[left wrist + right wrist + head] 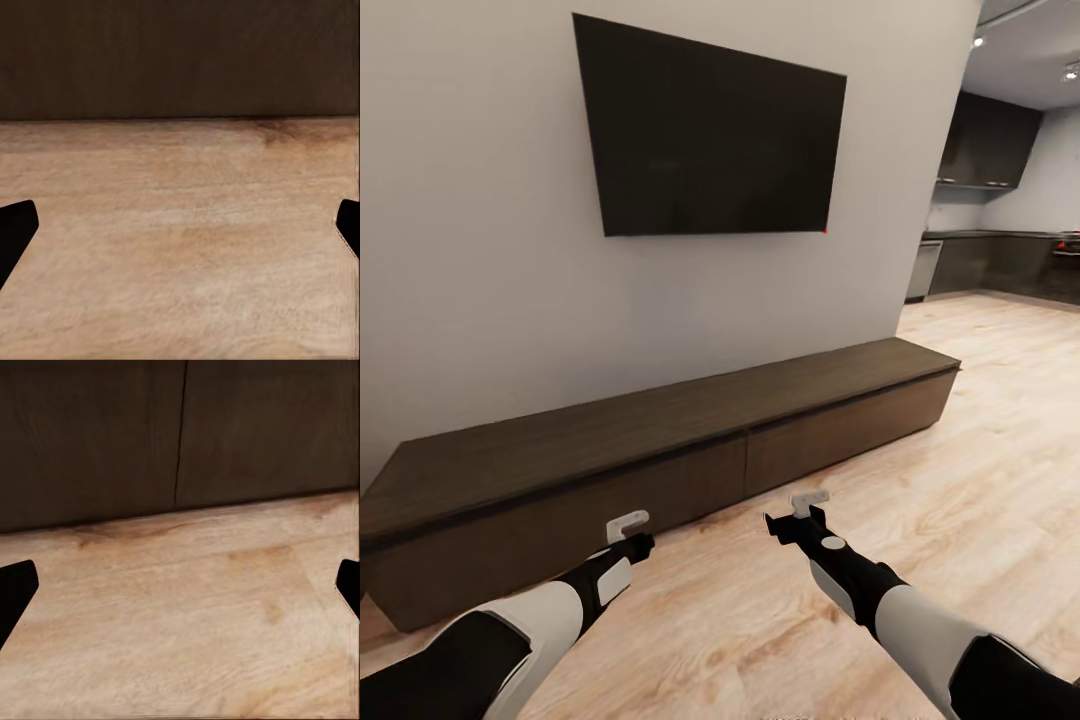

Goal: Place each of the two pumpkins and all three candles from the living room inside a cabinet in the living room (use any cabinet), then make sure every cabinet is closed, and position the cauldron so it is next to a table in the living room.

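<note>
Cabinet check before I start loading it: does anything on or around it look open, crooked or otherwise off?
Nothing stands out. The cabinet sits flush along the wall under the TV, both drawer fronts shut and level. The left end effector and right end effector hang open and empty over bare wood floor.

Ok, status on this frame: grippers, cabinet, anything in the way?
Left gripper and right gripper open, empty, low over wood floor. Cabinet dead ahead, drawer fronts shut. Nothing between grippers and cabinet.
</note>
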Robot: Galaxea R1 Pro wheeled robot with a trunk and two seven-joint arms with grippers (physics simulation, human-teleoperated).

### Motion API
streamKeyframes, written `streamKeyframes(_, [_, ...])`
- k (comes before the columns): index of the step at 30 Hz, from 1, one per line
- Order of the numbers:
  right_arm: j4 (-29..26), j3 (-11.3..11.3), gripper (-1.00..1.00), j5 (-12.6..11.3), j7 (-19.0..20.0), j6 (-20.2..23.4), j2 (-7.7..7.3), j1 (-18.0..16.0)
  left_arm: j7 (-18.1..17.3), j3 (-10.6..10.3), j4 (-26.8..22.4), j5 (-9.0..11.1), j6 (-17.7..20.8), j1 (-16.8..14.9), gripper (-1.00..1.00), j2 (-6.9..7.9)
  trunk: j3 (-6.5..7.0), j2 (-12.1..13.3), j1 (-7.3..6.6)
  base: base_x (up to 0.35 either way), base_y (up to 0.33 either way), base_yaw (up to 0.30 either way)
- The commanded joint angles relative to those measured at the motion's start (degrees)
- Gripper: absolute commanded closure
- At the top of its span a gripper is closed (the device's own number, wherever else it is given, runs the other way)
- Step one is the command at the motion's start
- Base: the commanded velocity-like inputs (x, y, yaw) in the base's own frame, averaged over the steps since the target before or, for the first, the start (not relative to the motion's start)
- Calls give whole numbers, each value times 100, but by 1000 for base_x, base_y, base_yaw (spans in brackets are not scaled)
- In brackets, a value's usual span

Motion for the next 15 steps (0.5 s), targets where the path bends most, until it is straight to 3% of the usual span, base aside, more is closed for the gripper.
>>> streamKeyframes(1, [-6, 47, -100, -51, -28, -11, -4, -4, 22, -47, 0, 44, -12, -2, -100, -1, -5, -2, -1, 0, 0, -294])
streamKeyframes(12, [-42, 41, -100, -36, -33, 10, 3, -4, -9, -45, -70, 44, -9, -2, -100, 0, -5, -2, -1, 0, 0, -295])
streamKeyframes(15, [-63, 27, -100, -34, -29, 229, -8, -6, -19, -44, -320, 47, 31, -4, -100, 13, -5, -2, -1, 0, 0, -295])
